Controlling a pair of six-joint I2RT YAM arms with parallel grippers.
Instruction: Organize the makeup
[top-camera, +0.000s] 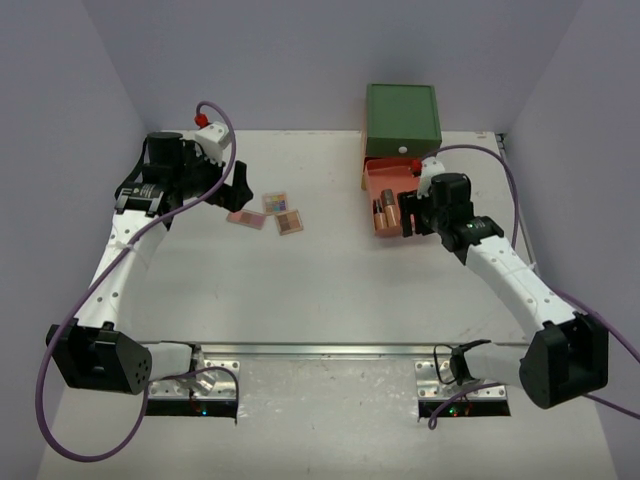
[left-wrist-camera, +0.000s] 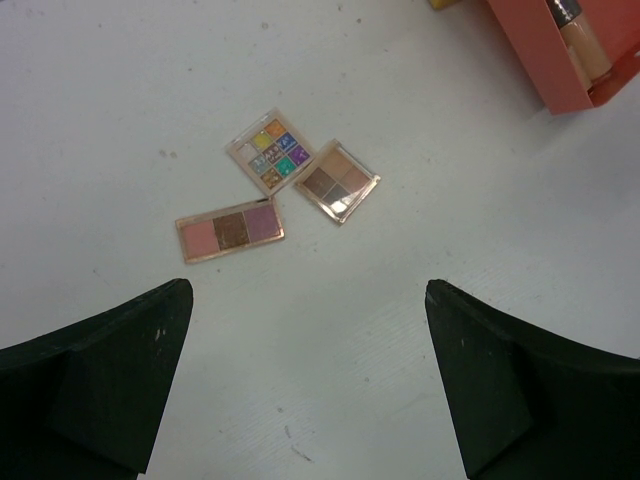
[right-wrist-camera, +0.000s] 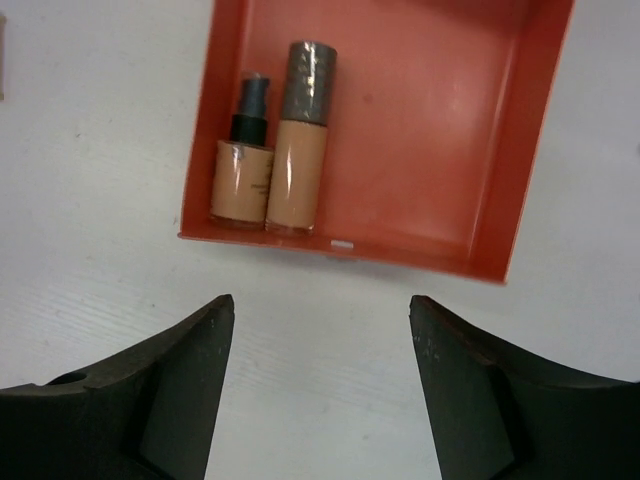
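Spread wide & empty: left gripper (left-wrist-camera: 308, 290) over palettes (left-wrist-camera: 230, 230), right gripper (right-wrist-camera: 320, 305) at orange drawer (right-wrist-camera: 520, 150).
Flat palettes, edges prob. touching: a pinch may skid one, shove its neighbours; bottles (right-wrist-camera: 298, 135) could roll.

Plain white on the table (top-camera: 330, 290), with a few small dark specks. Pink-gold frames on all three palettes: pink, glittery brown and mauve in the left palette (left-wrist-camera: 230, 231); yellow, orange, blue, green and purple squares in the far palette (left-wrist-camera: 271, 151); tan and dark brown in the right palette (left-wrist-camera: 337, 180). Orange-red for the drawer (right-wrist-camera: 520, 150) at the right. Inside, beige under a black cap in the short bottle (right-wrist-camera: 241, 180), warmer tan under a speckled grey cap in the tall bottle (right-wrist-camera: 297, 170). Dull green for the chest (top-camera: 402, 115) at the far side. Matte black on the left gripper (left-wrist-camera: 308, 290) and the right gripper (right-wrist-camera: 320, 305); purple for the cables (top-camera: 39, 395).
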